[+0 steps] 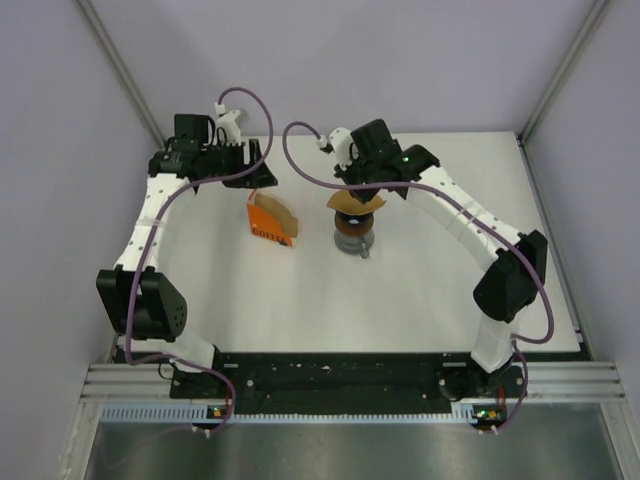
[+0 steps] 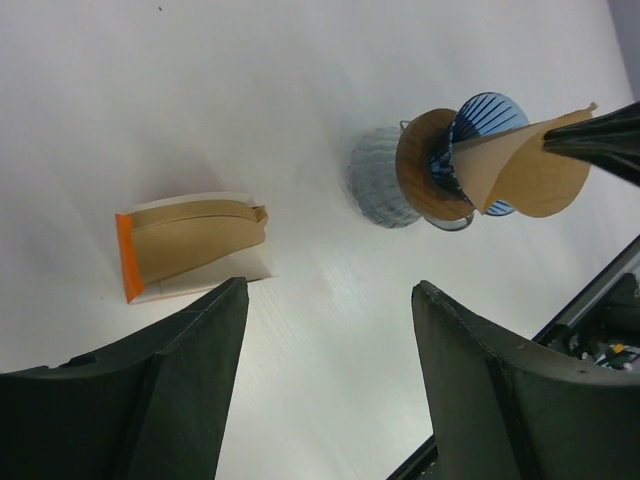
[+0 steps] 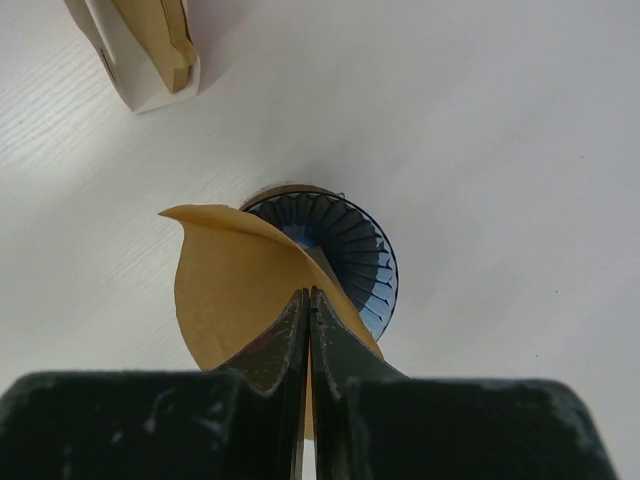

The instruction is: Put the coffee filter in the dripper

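My right gripper (image 3: 308, 292) is shut on the rim of the tan coffee filter (image 3: 225, 290), holding it just above the dripper (image 3: 350, 255). The filter's point dips into the ribbed, bluish-dark funnel. In the top view the filter (image 1: 355, 203) hangs over the dripper (image 1: 355, 236), with the right gripper (image 1: 372, 190) right over them. In the left wrist view the filter (image 2: 520, 170) and the dripper (image 2: 480, 125) sit on a clear ribbed cup (image 2: 380, 180). My left gripper (image 2: 330, 290) is open and empty, at the back left (image 1: 262, 178).
An orange pack of filters (image 1: 270, 220) lies on the white table left of the dripper; it also shows in the left wrist view (image 2: 190, 245) and in the right wrist view (image 3: 150, 50). Grey walls enclose the table on three sides.
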